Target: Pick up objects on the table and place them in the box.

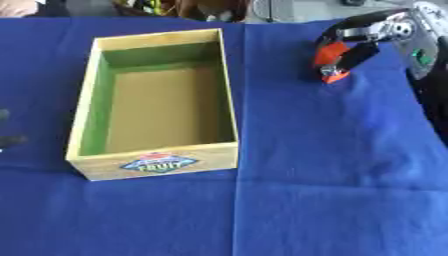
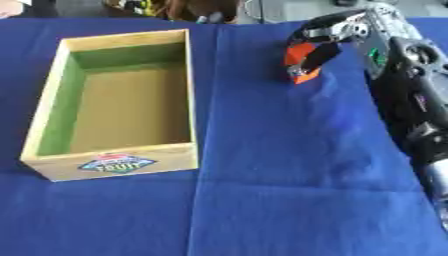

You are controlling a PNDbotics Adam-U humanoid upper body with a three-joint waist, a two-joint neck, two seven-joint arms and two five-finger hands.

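Observation:
An open wooden box (image 1: 229, 95) with green inner walls and a "FRUIT" label on its front stands on the blue cloth, left of centre. Only its bare brown floor shows inside. My right hand (image 1: 372, 31) comes in from the upper right, fingers open round an orange object (image 1: 330, 54), which rests on the cloth to the right of the box's far end. The object's exact shape is hard to make out. At the left edge of the left eye view a dark sliver of my left hand (image 1: 9, 141) shows.
The blue cloth (image 1: 332, 190) covers the whole table, with a seam running down its middle. My black right forearm (image 2: 411, 100) fills the right edge. Dark clutter (image 1: 175, 7) lies beyond the far table edge.

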